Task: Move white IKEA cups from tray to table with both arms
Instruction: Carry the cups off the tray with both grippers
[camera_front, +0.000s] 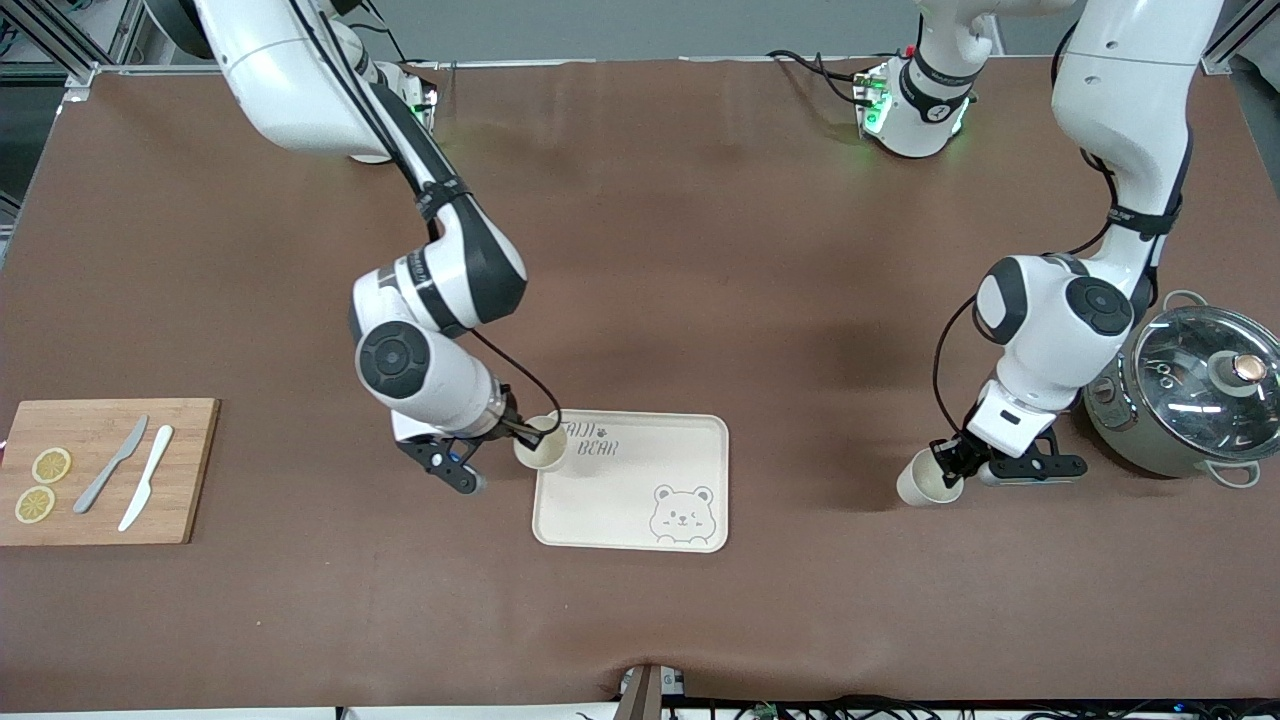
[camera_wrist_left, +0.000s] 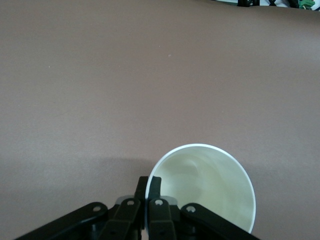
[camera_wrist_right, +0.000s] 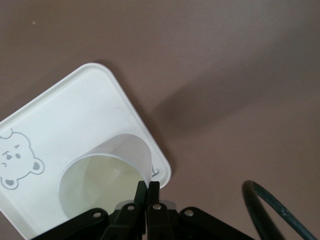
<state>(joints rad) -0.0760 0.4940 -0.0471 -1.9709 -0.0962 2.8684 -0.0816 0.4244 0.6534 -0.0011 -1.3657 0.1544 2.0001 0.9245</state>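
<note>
My right gripper is shut on the rim of one white cup and holds it over the corner of the cream bear-printed tray nearest the right arm's end. In the right wrist view its fingers pinch the cup's wall above the tray's corner. My left gripper is shut on the rim of the second white cup, low over the bare brown table beside the pot. The left wrist view shows this cup pinched at its rim, with only table under it.
A steel pot with a glass lid stands at the left arm's end, close to the left gripper. A wooden cutting board with two lemon slices and two knives lies at the right arm's end.
</note>
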